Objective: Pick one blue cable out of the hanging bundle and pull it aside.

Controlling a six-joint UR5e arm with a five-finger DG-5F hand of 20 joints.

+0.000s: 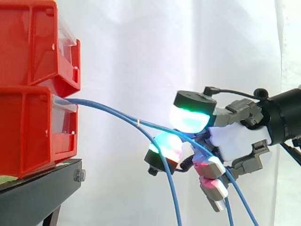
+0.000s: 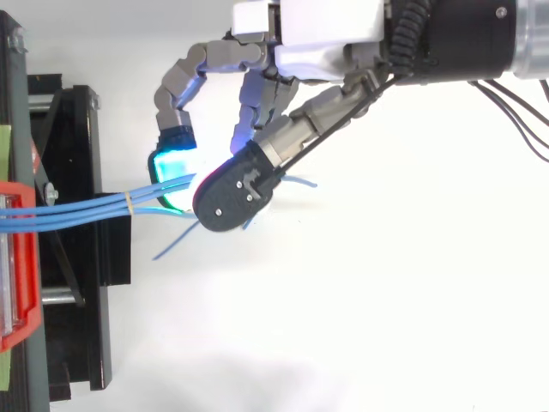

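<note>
Hand grips blue cable — black stand, white curtain.

An upper red bin sits stacked on a lower red bin, both on a black stand with a bolt at its corner. A white curtain hangs behind.
</note>
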